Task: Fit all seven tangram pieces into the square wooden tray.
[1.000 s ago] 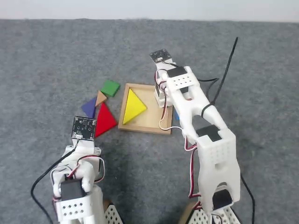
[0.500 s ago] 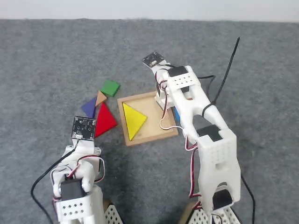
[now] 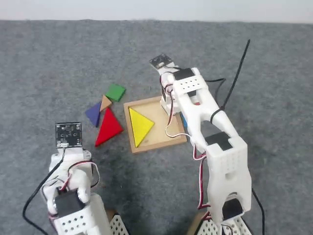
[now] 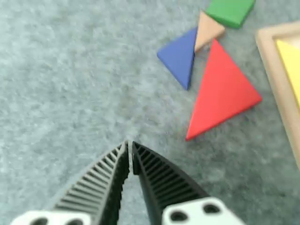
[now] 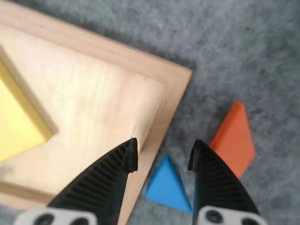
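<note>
Grey carpet (image 3: 58, 58) covers the whole table, with a pale strip of wall along the far edge. The right arm (image 3: 220, 147) is the big white one, stretched out to the tray's far right corner. The left arm (image 3: 71, 196) sits low and pulled back on its own side, short of the loose pieces.

The tray (image 3: 157, 143) lies about mid-table, turned a bit askew. The only piece in it is the yellow triangle (image 3: 139, 125), lying flat against the left rim, so most of the wooden floor is bare.

Left of the tray there's a little cluster on the carpet. The red triangle (image 3: 107, 126) is just beside the rim. The dark blue triangle (image 3: 93, 113) is right next to it, farther left. The green square (image 3: 115, 92) is at the far end. The tan triangle (image 3: 105, 103) is wedged between the blue, red and green ones.

On the tray's right side, the orange piece (image 5: 233, 138) and the light blue triangle (image 5: 166, 183) lie on the carpet just outside the rim.

The right gripper (image 5: 164, 145) is about half open and empty. It straddles the rim, one finger over the tray floor and the other outside by the orange piece. The left gripper (image 4: 130, 145) has its fingers pressed together with nothing between them. It hangs over bare carpet near the red triangle.
</note>
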You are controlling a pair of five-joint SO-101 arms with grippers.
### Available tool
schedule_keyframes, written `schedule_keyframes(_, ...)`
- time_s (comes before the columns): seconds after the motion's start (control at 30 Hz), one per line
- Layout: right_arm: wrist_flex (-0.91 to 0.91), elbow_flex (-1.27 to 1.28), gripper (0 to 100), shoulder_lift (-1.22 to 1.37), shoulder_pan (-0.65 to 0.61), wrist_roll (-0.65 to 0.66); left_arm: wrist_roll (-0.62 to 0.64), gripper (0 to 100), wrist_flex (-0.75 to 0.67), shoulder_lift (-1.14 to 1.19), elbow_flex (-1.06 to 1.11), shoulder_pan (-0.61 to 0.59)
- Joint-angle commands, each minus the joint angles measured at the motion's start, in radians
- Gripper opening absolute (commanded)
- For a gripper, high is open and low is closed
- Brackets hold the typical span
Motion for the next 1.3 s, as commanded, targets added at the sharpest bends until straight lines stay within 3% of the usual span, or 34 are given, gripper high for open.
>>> schedule_keyframes(0.0, 0.03, -0.048, 17.3, -0.147, -0.007, -0.014, -0.06, 8, -0.04, -0.025, -0.062, -0.018)
schedule_keyframes(0.17, 0.104, -0.046, 17.3, -0.302, -0.01, -0.066, -0.074, 22, -0.018, -0.025, -0.087, -0.018)
schedule_keyframes(0.3, 0.217, -0.023, 17.3, -0.498, -0.005, -0.117, -0.127, 23, -0.104, -0.025, -0.081, -0.018)
schedule_keyframes(0.43, 0.229, 0.173, 17.3, -0.734, -0.012, -0.115, -0.141, 23, -0.106, -0.023, -0.088, -0.018)
schedule_keyframes(0.57, 0.007, 0.574, 17.3, -0.952, -0.004, -0.115, -0.141, 23, -0.002, -0.023, -0.148, -0.018)
schedule_keyframes(0.73, -0.467, 1.094, 17.0, -1.162, -0.01, -0.118, -0.13, 23, -0.032, -0.021, -0.157, -0.017)
schedule_keyframes(0.8, -0.568, 1.198, 13.6, -1.208, -0.013, -0.12, -0.135, 23, -0.04, -0.006, -0.157, 0.006)
schedule_keyframes(0.97, -0.596, 1.227, 0.5, -1.221, -0.042, -0.12, -0.106, 23, -0.049, 0.212, -0.223, 0.176)
schedule_keyframes(1.1, -0.61, 1.25, 1.6, -1.204, -0.045, -0.169, -0.058, 23, -0.089, 0.454, -0.332, 0.281)
schedule_keyframes(1.27, -0.615, 1.252, 1.6, -1.171, -0.085, -0.178, -0.02, 23, -0.175, 0.721, -0.446, 0.308)
